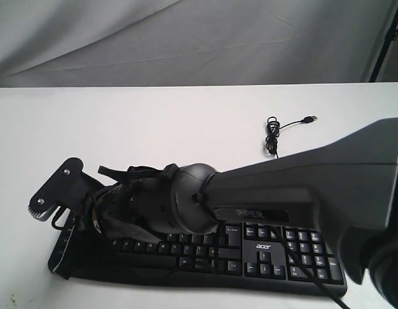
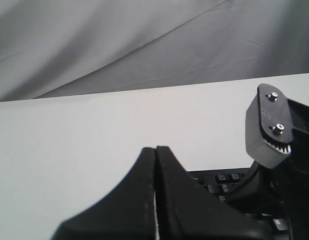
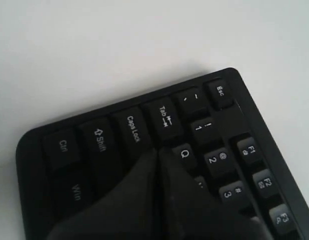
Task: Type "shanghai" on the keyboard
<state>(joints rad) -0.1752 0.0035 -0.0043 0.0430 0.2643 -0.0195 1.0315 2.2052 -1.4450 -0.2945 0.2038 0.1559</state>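
Reaching the left end of the keyboard (image 1: 250,257), the right fingers (image 3: 137,187) — clenched into one point, likely for single keys — sit by the Caps Lock key (image 3: 133,131); left fingers (image 2: 134,187), likewise clenched, hang clear.

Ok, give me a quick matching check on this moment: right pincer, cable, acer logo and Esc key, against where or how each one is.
Things:
1. right pincer
2. cable
3. acer logo
4. Esc key

Places or states:
A. at a corner of the keyboard
B. shut, tip over the keys by Tab and Q
C. coiled on the white table, plug lying free
D. white print beside the number pad

Pairs: 1-B, 2-C, 3-D, 4-A.
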